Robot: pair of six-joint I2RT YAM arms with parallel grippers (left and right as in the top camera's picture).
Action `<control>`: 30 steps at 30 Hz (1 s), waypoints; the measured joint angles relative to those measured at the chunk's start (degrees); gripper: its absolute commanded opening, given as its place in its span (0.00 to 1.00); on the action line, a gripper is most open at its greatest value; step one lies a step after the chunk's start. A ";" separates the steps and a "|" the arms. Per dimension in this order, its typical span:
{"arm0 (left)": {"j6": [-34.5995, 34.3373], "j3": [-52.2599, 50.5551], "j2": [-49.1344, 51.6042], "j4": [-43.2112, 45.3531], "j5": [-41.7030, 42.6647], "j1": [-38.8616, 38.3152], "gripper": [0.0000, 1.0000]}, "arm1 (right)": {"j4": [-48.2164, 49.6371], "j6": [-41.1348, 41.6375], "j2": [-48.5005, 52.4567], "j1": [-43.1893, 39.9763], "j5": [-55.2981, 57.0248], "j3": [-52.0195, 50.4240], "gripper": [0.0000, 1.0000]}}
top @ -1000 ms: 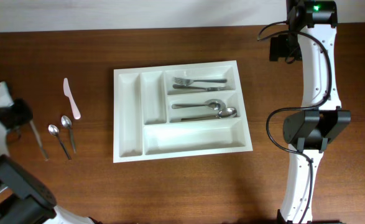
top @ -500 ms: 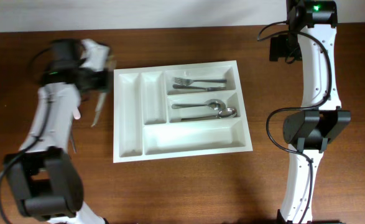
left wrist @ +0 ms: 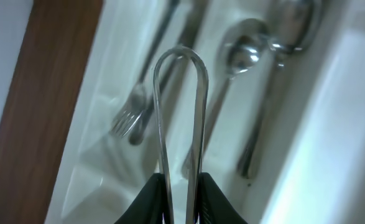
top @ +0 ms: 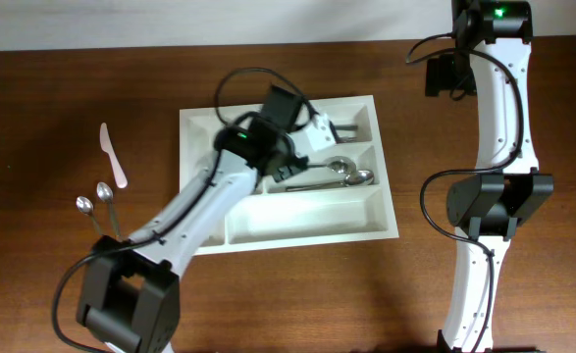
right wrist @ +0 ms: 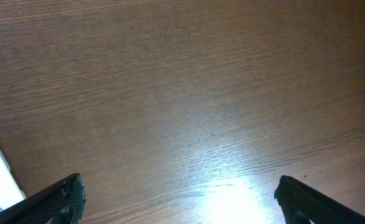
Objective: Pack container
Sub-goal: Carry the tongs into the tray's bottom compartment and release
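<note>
Pinching a metal handle [left wrist: 181,112] in the left gripper [left wrist: 182,185], over the fork [left wrist: 129,121] in the container [top: 307,211], upper middle. With right gripper [right wrist: 182,199] spread wide, empty. Could land crooked across a divider if dropped too high.

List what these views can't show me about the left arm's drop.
- Left wrist: held utensil shows only its rounded handle, left gripper hides the rest; overhead, arm covers it.
- Left wrist: fork in container blurred; overhead, mostly under arm.
- Right wrist: right gripper fingers cut off by bottom edge.
</note>
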 measured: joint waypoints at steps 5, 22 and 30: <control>1.44 0.00 0.00 -4.61 -2.36 -2.25 0.02 | 0.02 0.04 0.00 0.00 0.00 0.00 0.99; 1.95 0.00 0.87 -8.28 1.05 -9.62 0.02 | 0.00 0.04 0.00 0.00 0.00 0.00 0.99; 1.95 0.00 5.68 -8.31 2.08 -11.26 0.02 | 0.00 0.02 0.00 0.00 0.00 0.00 0.99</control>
